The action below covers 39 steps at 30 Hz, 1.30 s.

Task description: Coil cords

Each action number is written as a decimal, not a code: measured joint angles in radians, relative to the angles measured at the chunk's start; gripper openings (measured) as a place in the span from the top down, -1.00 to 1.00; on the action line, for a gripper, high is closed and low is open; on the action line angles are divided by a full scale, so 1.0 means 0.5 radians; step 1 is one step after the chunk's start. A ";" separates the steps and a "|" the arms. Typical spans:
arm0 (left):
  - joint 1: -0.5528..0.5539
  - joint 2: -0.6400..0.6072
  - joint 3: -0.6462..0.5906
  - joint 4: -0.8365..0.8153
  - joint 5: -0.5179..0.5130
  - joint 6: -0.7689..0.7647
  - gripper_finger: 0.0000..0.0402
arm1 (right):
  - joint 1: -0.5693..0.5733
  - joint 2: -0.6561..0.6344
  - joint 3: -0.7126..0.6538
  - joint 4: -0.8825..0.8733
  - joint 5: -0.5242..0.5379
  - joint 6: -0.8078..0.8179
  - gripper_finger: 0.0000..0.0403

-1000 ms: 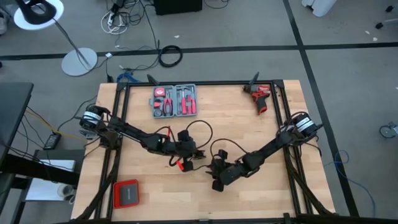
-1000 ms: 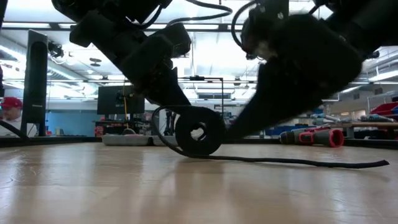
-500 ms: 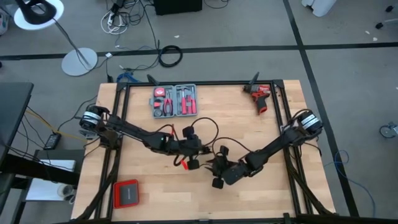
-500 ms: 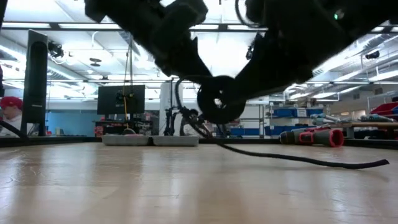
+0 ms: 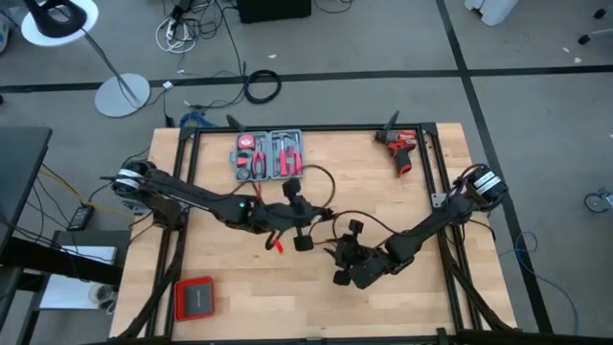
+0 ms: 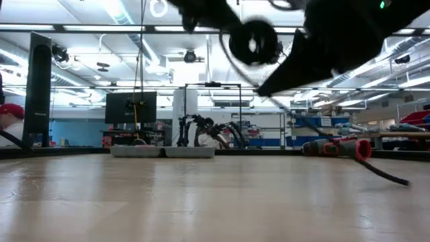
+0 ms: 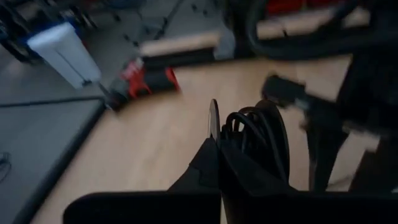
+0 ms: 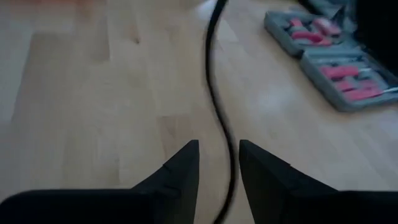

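left gripper (image 5: 299,222) lifted higher, clamping cord (image 7: 258,134); right gripper (image 8: 217,163) open

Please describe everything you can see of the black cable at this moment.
The black cable is thin, dark and flexible, rubbery in look. One part is gathered into several loops pinched in the shut left gripper, lifted above the wooden table near its middle. A loose length hangs from there and runs between the open fingers of the right gripper. Its plug end cannot be made out clearly.

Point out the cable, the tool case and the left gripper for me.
cable (image 8: 214,99), right wrist view, on its middle run.
tool case (image 5: 269,155), high view, on the open tray.
left gripper (image 7: 219,140), left wrist view, shut on the cable's loops.
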 joint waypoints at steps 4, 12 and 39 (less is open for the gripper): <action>-0.001 -0.124 0.001 0.020 -0.119 0.081 1.00 | 0.022 -0.107 0.000 -0.002 0.175 -0.162 0.44; -0.017 -0.182 0.001 0.234 -0.185 0.214 1.00 | -0.128 -0.234 0.000 0.151 0.051 -0.435 0.44; -0.077 -0.240 -0.001 0.534 -0.327 0.466 1.00 | -0.162 -0.229 0.000 0.026 -0.047 -0.031 0.44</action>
